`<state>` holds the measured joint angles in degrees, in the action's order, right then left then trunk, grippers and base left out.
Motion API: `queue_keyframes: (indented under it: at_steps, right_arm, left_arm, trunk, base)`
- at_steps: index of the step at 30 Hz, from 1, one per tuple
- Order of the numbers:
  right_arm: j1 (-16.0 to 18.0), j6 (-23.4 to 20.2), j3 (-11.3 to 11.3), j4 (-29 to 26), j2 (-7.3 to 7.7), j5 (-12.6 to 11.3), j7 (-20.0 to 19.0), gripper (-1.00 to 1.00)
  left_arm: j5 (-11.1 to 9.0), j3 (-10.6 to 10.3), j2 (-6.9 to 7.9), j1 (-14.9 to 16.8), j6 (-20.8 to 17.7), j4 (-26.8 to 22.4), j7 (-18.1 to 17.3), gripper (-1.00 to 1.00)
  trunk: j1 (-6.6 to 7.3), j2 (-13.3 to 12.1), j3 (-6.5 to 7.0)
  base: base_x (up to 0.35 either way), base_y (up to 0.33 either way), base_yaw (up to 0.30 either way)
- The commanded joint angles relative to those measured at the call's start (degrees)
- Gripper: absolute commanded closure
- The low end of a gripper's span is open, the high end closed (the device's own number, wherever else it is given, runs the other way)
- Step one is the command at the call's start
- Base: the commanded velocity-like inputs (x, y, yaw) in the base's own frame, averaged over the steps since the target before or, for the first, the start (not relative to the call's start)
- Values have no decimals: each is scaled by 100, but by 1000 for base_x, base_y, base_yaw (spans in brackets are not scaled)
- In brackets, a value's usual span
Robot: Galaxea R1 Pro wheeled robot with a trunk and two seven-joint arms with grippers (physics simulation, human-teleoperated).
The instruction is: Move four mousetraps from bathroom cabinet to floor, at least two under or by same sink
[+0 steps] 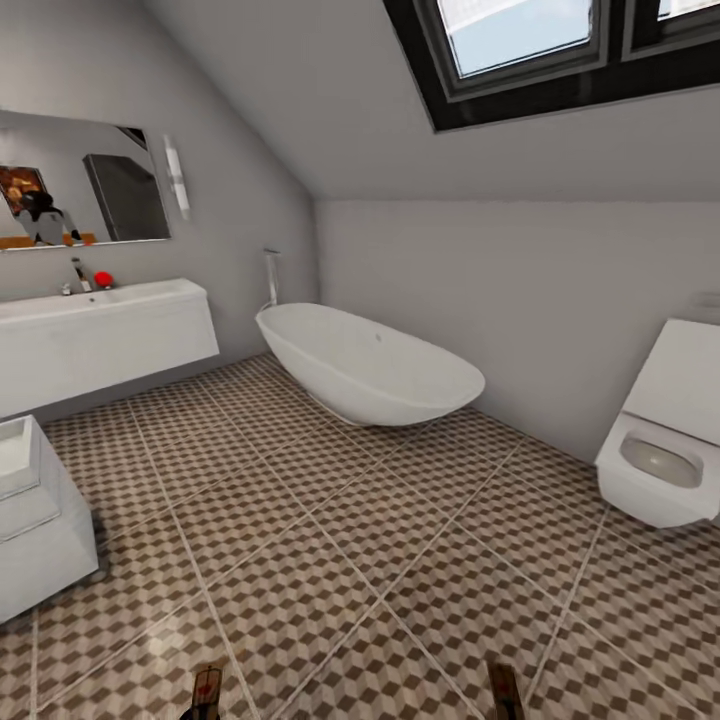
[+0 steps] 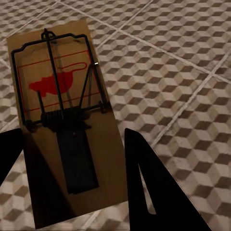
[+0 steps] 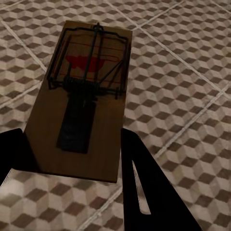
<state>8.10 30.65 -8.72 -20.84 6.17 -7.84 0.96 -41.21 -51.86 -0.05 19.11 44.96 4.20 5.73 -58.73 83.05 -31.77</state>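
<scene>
Cube-patterned bathroom floor stretches wide and open ahead, bounded by the white bathtub far centre, the toilet at right and the wall-hung sink far left. A white unit at near left is cut off by the frame. Two mousetraps show, one per claw: the left gripper is clamped on a mousetrap, and the right gripper on another mousetrap, both held above the tiles. Their fingertips seem to press the board edges, partly hidden.
</scene>
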Motion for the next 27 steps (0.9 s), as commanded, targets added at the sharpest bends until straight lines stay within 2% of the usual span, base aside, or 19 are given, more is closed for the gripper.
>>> queue_keyframes:
  at_steps: [1, 27]
  right_arm:
    - [4, 20, -50, 1, 7, -77, 0, 100]
    - [3, 11, -51, 1, 7, -77, 0, 100]
  left_arm:
    - [52, -34, -4, 5, 12, 11, 77, 100]
    - [52, -34, -4, 5, 4, 11, 77, 100]
  trunk:
    - [0, 3, -3]
    - [0, 3, 42]
  base:
    - [0, 0, 282]
    - [0, 0, 282]
